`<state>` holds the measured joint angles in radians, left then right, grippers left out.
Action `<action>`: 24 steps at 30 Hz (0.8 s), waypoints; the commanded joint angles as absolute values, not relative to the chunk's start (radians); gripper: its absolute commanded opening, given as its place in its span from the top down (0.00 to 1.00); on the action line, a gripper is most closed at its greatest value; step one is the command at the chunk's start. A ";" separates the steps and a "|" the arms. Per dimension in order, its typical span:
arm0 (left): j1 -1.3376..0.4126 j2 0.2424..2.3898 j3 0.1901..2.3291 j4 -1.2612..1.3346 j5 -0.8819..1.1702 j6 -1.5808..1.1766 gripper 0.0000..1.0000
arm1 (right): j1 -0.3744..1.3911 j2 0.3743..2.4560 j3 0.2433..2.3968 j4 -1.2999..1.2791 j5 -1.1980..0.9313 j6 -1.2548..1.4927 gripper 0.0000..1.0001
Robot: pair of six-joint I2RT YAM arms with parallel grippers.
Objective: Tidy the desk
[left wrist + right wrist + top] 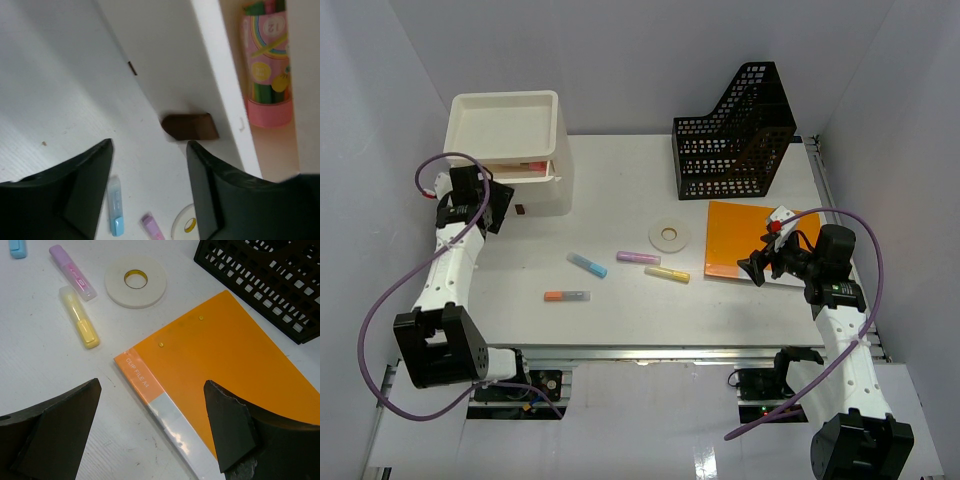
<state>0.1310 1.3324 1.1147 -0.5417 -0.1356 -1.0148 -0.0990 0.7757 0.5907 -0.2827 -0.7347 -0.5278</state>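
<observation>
The table (620,315) is a flat white rectangle, matt and faintly scuffed. It is walled in white on three sides, has a metal rail (650,352) along its near edge, and lies beneath both arms.

The left gripper (150,147) has its fingers spread with nothing between them. Just past its fingertips is the white drawer box (520,120). The right gripper (152,385) is spread wide and empty, hovering over the near corner of an orange file (225,370).

From above, the whole layout shows: the box beside the left gripper, a black mesh file holder (735,135) beyond the right one, and an orange marker (566,296) lying with the highlighters and tape between the two arms.

The wrist cameras add detail that view lacks. The left one shows a small brown handle (190,126) straight ahead of its fingers. To their right, inside the box, is a pink tube (267,65) of coloured sticks (pens or pencils – I cannot tell which). A blue highlighter (116,212) lies below the gap.

The right wrist camera shows a roll of white tape (135,280) ahead of the fingers. Towards the left finger lie a yellow highlighter (80,325) and a purple highlighter (72,272).

Readable writing is scarce – "CLIP FILE A4" runs along the file's spine edge, and the tube carries a "12". The small print on the purple highlighter is too fine to make out.
</observation>
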 commanded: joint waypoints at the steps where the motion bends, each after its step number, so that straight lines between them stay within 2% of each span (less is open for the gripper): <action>1: 0.138 1.405 1.200 -0.406 -0.056 -0.985 0.21 | -0.104 0.781 0.589 -0.264 -0.730 -0.525 0.10; 6: 0.141 1.480 1.267 -0.369 0.005 -0.967 0.02 | -0.106 0.781 0.589 -0.264 -0.724 -0.526 0.10; 15: 0.161 1.442 1.167 -0.196 0.155 -0.908 0.02 | -0.107 0.779 0.589 -0.264 -0.721 -0.528 0.10; 19: 0.194 1.273 0.980 0.024 0.249 -0.845 0.02 | -0.107 0.778 0.589 -0.264 -0.724 -0.529 0.10; 21: 0.231 1.214 0.843 0.160 0.311 -0.836 0.04 | -0.107 0.778 0.588 -0.265 -0.727 -0.529 0.10; 23: 0.275 1.169 0.715 0.274 0.400 -0.849 0.15 | -0.107 0.779 0.589 -0.264 -0.729 -0.529 0.10; 24: 0.306 1.180 0.693 0.329 0.475 -0.860 0.25 | -0.107 0.780 0.588 -0.265 -0.729 -0.529 0.10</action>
